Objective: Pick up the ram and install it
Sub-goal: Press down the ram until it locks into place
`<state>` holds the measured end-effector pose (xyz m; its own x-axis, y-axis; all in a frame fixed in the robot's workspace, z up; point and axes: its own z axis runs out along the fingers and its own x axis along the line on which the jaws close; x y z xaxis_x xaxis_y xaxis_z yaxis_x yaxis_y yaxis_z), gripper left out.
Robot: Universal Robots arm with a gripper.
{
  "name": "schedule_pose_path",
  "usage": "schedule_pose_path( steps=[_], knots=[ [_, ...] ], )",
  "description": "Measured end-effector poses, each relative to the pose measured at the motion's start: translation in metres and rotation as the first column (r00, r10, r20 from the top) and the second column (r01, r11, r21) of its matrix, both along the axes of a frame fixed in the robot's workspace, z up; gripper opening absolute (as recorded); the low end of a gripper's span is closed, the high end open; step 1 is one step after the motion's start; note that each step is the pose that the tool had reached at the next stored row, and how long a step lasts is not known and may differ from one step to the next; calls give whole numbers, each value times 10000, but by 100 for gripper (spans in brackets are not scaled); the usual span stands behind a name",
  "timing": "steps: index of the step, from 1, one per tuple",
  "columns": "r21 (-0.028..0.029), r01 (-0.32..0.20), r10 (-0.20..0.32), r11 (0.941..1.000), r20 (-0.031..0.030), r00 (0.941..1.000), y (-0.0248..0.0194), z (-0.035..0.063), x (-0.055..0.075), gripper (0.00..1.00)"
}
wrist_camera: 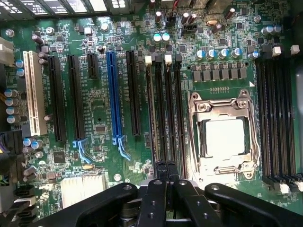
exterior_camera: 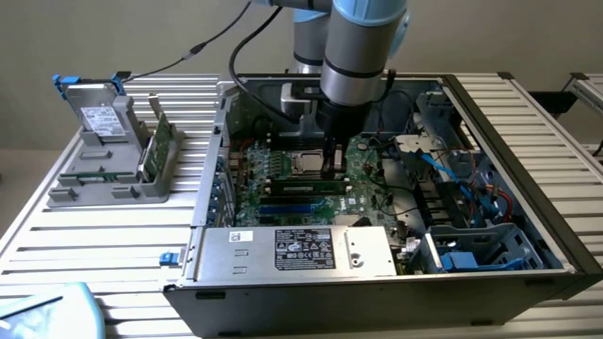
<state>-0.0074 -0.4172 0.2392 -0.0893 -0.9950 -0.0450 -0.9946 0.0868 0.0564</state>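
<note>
One ram [exterior_camera: 306, 188] stick is seen seated flat in a slot on the motherboard [exterior_camera: 282, 166] of the open computer case [exterior_camera: 377, 296] — just at six o'clock from the gripper [exterior_camera: 330, 169]. The gripper's two fingers [wrist_camera: 158, 182] are pressed together, nothing held between them, poised over the memory slots [wrist_camera: 165, 113]. One processor socket [wrist_camera: 225, 137] lies beside them. Two parts — a drive box [exterior_camera: 99, 120] and an expansion card [exterior_camera: 160, 145] — stand in a grey holder [exterior_camera: 104, 191] at nine o'clock from the case.

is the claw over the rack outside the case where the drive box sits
No, the claw is inside the open computer case, down at the motherboard right above the ram in its slot.
</note>
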Motion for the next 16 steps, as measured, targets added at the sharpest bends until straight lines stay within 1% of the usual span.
schedule_pose_path(
  steps=[4,12,16],
  knots=[
    [-13,-2,2,10000,-1,10000,0,-15,-3,11],
    [-97,-222,222,9997,-1,9998,0,-27,-3,11],
    [-103,-274,274,9996,-1,9996,0,-32,-3,11]
  ],
)
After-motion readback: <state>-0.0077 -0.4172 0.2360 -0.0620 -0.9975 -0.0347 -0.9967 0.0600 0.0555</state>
